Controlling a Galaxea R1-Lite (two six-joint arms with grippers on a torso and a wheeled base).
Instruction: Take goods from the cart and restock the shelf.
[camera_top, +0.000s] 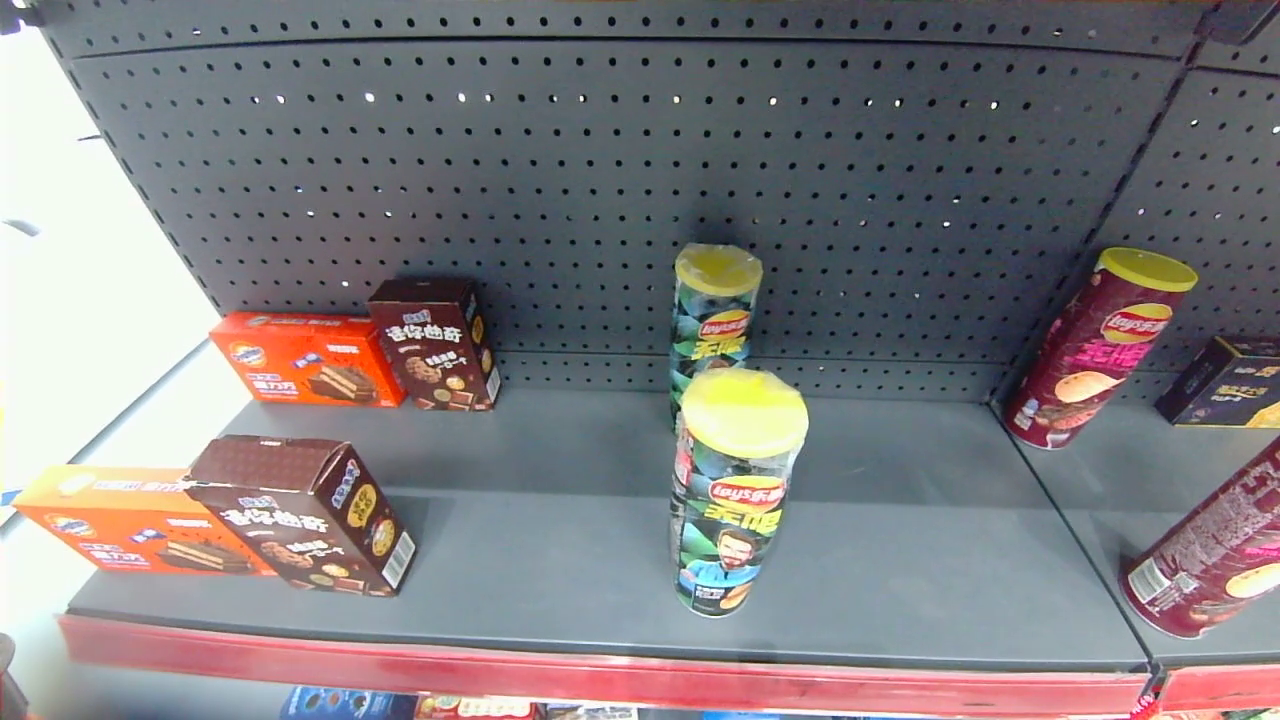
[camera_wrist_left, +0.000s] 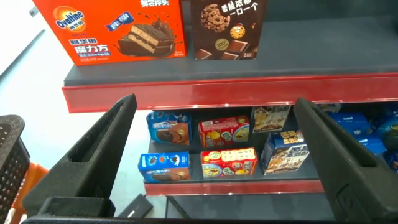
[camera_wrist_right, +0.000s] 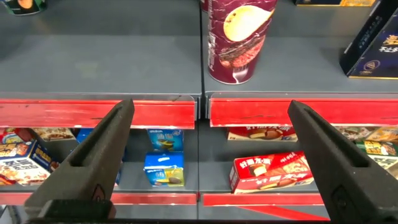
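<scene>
The grey shelf (camera_top: 900, 560) runs across the head view, with a red strip (camera_top: 600, 675) along its front edge and a dark pegboard (camera_top: 600, 200) behind it. Near the middle of the frame two green chip cans with yellow lids stand upright in a line, the front can (camera_top: 735, 500) partly covering the back can (camera_top: 712, 320), which stands by the pegboard.

At the centre left an orange box (camera_top: 300, 360) and a brown box (camera_top: 435, 345) sit side by side against the pegboard. At the lower left a second orange box (camera_top: 120, 520) and a second brown box (camera_top: 300, 515) sit touching near the front edge.

On the next shelf section, at the right of the frame, a maroon chip can (camera_top: 1095, 350) stands near the back beside a dark box (camera_top: 1220, 385). Another maroon can (camera_top: 1210, 560) shows at the lower right edge, cut off by the frame.

The left gripper (camera_wrist_left: 214, 102) hangs in front of the shelf below the front orange and brown boxes. Its fingers (camera_wrist_left: 93, 155) are spread wide with nothing between them. Past them a lower shelf holds small snack boxes (camera_wrist_left: 227, 130), and a mesh basket (camera_wrist_left: 9, 155) stands off to one side.

The right gripper (camera_wrist_right: 210, 104) faces the red strip where two shelf sections meet, just below a maroon can. Its fingers (camera_wrist_right: 93, 155) are also spread wide and hold nothing. Beyond them, blue packs (camera_wrist_right: 165, 168) and a red box (camera_wrist_right: 273, 171) lie on the lower shelf.
</scene>
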